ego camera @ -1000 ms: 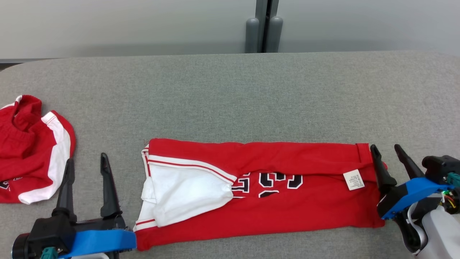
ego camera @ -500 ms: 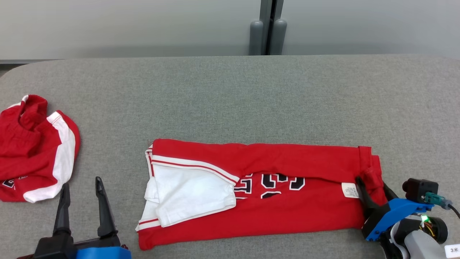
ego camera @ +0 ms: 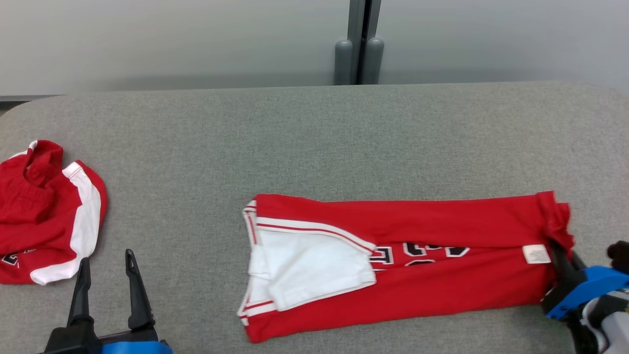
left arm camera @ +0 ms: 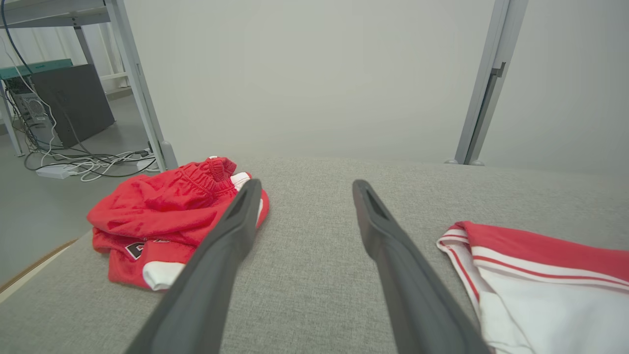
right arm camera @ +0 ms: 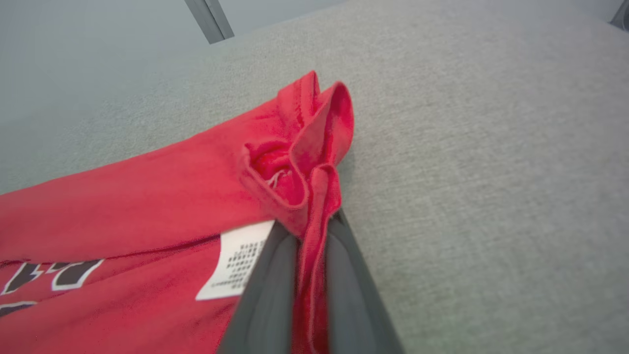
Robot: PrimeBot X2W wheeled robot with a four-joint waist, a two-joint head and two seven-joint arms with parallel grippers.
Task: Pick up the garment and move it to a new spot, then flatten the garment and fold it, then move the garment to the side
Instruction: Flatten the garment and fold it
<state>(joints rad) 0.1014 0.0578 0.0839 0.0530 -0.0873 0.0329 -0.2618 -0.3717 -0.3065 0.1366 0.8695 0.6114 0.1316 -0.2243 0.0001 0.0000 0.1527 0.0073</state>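
Head view: folded red-and-white soft knit garment (ego camera: 442, 295) lies as a long strip, front-right on the grey woven-fabric tabletop (ego camera: 314, 137).
Handling: looks light, limp and grippy; will likely sag and unfold if lifted by one end.
Grip spot: right-end hem beside the small white care label (ego camera: 535, 253); a second hold at the white-panel end would help.
Right gripper (right arm camera: 307, 231): clenched on that bunched hem.
Left gripper (ego camera: 106, 258): fingers spread, empty, well apart from garment.
Other: crumpled red-and-white cloth heap (ego camera: 44, 211), far left.
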